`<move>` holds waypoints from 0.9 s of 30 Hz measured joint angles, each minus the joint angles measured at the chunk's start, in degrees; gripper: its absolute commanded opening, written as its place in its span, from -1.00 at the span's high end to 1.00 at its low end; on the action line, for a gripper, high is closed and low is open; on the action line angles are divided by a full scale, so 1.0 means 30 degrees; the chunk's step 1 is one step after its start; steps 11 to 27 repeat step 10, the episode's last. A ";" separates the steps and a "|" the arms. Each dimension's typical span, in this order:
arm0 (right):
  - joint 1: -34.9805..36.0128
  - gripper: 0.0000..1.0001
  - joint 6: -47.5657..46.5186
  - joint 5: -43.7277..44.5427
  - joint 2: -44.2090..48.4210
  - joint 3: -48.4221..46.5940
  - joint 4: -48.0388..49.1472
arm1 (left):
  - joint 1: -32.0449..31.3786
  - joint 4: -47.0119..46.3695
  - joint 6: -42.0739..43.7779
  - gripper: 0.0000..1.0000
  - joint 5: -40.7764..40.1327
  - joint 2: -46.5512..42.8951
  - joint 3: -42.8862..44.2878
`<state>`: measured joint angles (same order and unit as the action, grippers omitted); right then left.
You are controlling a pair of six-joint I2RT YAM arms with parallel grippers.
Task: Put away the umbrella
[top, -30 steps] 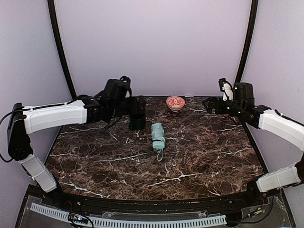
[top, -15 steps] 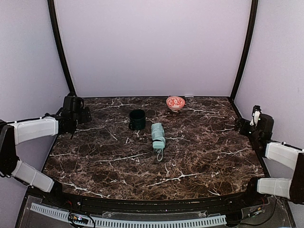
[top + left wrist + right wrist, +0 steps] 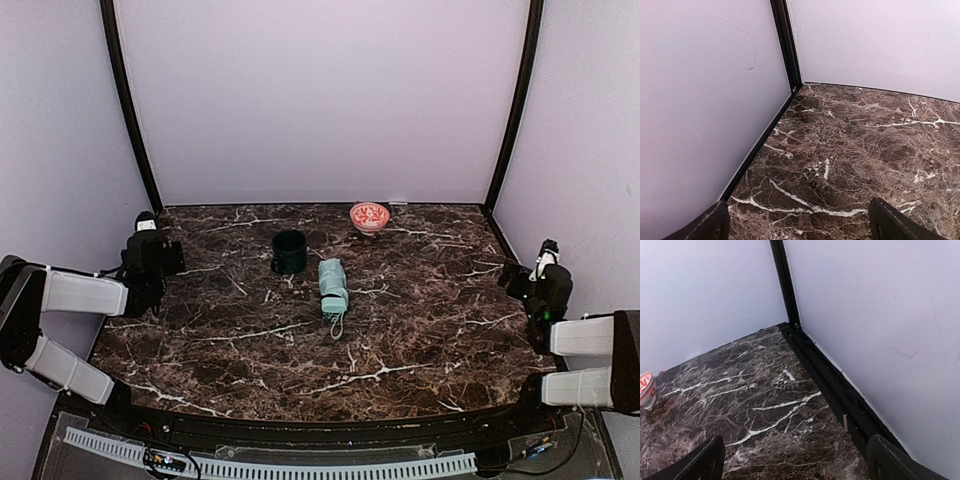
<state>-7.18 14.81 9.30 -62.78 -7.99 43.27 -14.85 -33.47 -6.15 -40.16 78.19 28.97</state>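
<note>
While both claws stand spread wide with nothing between their fingers, the left gripper hangs over the left edge of the dark marble table. Its wrist view shows 2 black fingertips apart above bare stone near the back left corner. The right gripper is likewise released at the table's right edge, its fingertips wide over the veined top beside the black rail along the wall. Both are well apart from the umbrella, which lies folded near the middle of the table, its mint-green body running front to back with the strap end toward the near edge. Near its far end, to the left, stands 1 dark green mug. Farther back and to the right sits 1 small red-and-white bowl, which also shows at the left edge of the right wrist view.
</note>
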 measured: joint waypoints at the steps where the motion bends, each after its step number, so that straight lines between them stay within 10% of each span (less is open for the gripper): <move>1: 0.0000 -0.99 0.0131 0.0386 -0.0007 0.0007 0.0248 | 0.0007 -0.0554 0.0335 -0.98 0.0015 0.0000 -0.0299; 27: 0.0000 -0.99 0.0809 0.2484 -0.0036 0.0437 0.1377 | 0.0044 -0.2623 0.1647 -0.98 0.0372 0.0044 -0.0918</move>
